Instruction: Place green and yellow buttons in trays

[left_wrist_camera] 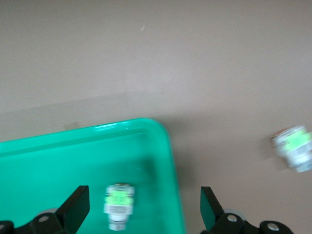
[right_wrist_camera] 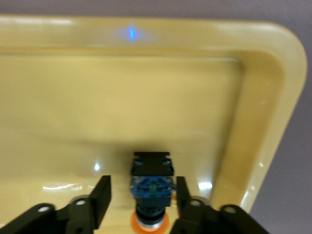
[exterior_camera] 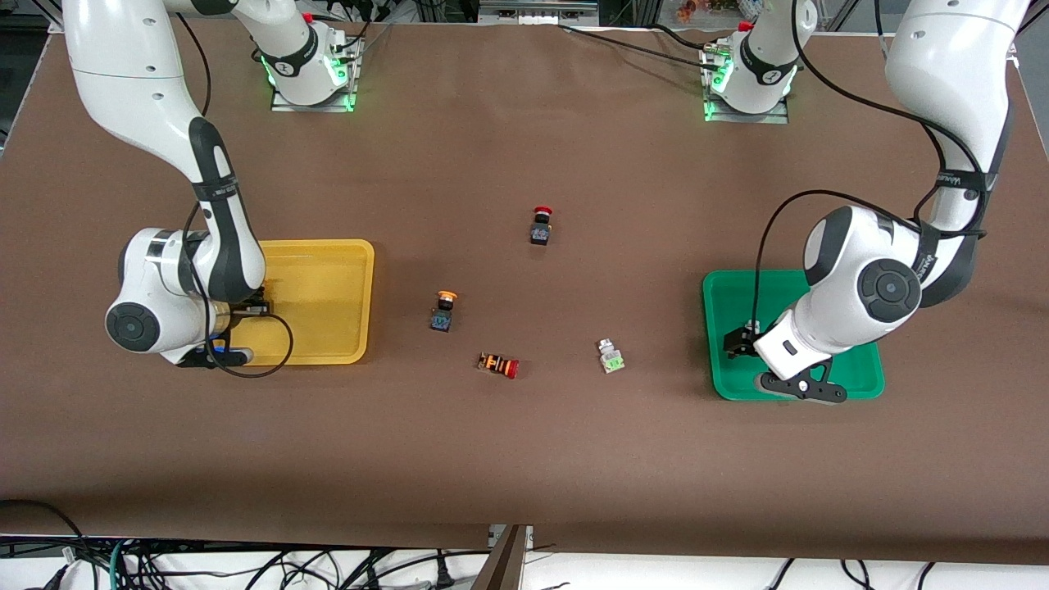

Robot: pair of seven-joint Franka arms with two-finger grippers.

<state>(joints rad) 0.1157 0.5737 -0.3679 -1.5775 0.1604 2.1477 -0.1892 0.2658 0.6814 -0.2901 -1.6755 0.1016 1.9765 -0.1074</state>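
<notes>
Left gripper [left_wrist_camera: 141, 214] open, fingers wide, over the green tray [exterior_camera: 725, 307] at its edge toward the table middle; a green button [left_wrist_camera: 118, 204] lies in the tray between the fingers, not touched. Right gripper [right_wrist_camera: 141, 200] over the yellow tray [exterior_camera: 328, 270], close to its rim, fingers at both sides of a yellow button [right_wrist_camera: 151, 183]; contact unclear. On the open brown table [exterior_camera: 524, 459] between the trays: second yellow button [exterior_camera: 443, 310], second green button [exterior_camera: 610, 356], striped red button [exterior_camera: 498, 365], black red-capped button [exterior_camera: 541, 225], all well apart.
</notes>
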